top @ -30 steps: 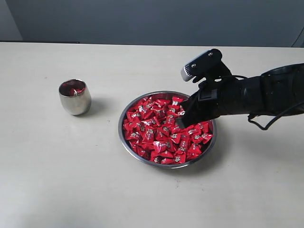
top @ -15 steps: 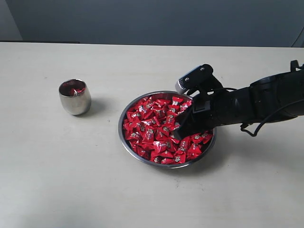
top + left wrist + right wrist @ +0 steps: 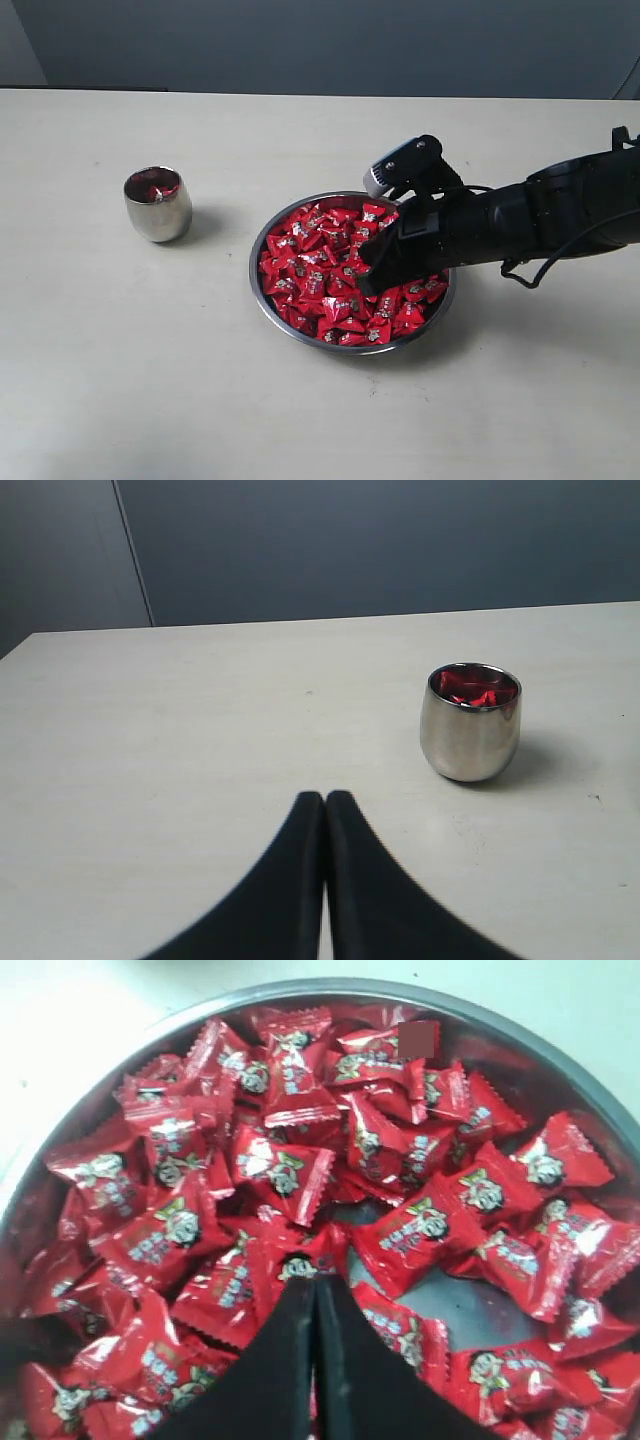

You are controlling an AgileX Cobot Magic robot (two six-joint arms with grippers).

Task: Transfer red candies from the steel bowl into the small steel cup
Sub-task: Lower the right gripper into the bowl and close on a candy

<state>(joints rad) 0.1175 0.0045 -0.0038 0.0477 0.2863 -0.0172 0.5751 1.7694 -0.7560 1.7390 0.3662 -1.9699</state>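
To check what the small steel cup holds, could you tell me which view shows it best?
The left wrist view: the small steel cup stands close and upright, with red candies visible inside. The exterior view shows it smaller. The right wrist view does not show it.

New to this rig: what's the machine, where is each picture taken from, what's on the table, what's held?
A robot with two black arms, each ending in a claw. One picture comes from a camera off the arms, the other two from the wrists. On the table stand a steel bowl of red candies and a small steel cup with red candy inside. The right claw, shut, hovers with its tip just above the bowl's candies; whether it pinches one is unclear. The left claw, shut and empty, faces the cup.
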